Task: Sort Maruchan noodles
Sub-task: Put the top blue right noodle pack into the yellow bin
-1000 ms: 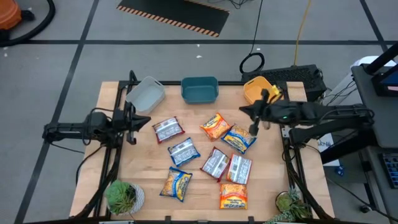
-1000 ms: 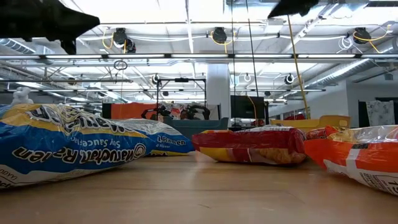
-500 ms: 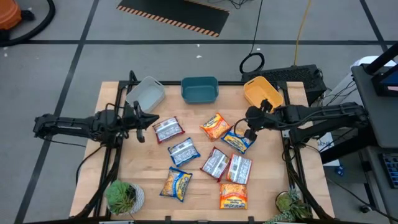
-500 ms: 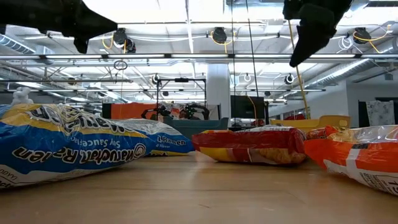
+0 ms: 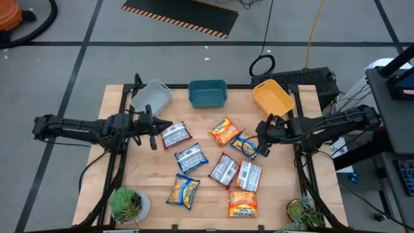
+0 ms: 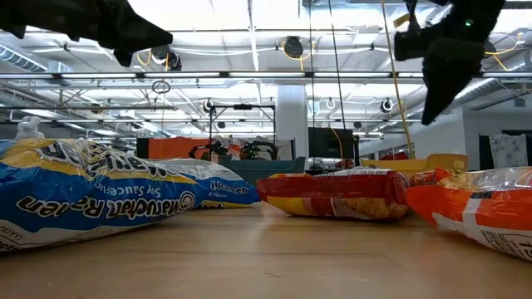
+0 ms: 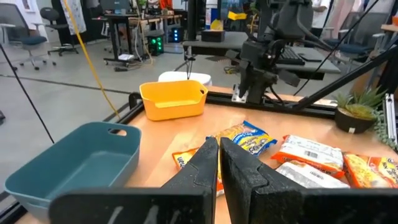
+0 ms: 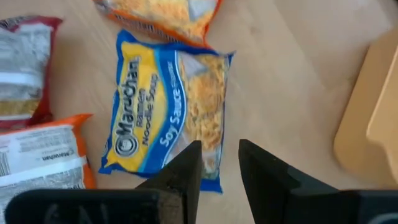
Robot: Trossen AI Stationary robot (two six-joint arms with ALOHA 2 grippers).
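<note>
All eight noodle packs (image 5: 223, 168) lie loose on the desk (image 5: 155, 178), and the three tubs (image 5: 207, 94) look empty, so sorting has hardly begun. The right hand (image 5: 263, 140), fingers a little apart and holding nothing, hangs right over a yellow-blue pack (image 8: 165, 118). The left hand (image 5: 155, 133) is clenched shut and empty, just beside a silver pack (image 5: 174, 135).

High view straight down; low view table-level; wrist views close; all share packets (image 5: 246, 146).

Cut off at the low view's edges: yellow-and-blue packet (image 6: 75, 195) on the left, orange packet (image 6: 482, 208) on the right. Partly hidden behind left gripper (image 7: 218, 163): orange packet's near end.
</note>
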